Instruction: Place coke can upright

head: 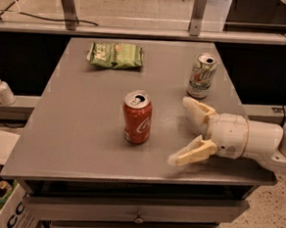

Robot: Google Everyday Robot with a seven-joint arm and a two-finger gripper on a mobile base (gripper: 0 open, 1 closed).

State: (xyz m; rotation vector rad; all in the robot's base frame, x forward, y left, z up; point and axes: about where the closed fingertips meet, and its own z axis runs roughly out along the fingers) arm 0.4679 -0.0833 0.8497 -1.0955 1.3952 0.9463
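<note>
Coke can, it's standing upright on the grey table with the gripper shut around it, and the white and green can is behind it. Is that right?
Not quite. The coke can does stand upright on the grey table, with the white and green can behind it. But the camera view shows the gripper beside the coke can and apart from it, jaws open, holding nothing.

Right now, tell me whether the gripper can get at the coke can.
Probably yes. The gripper sits beside the upright coke can, its open jaws facing it, with only bare table between them. The white-and-green soda can stands farther back, off that line.
</note>
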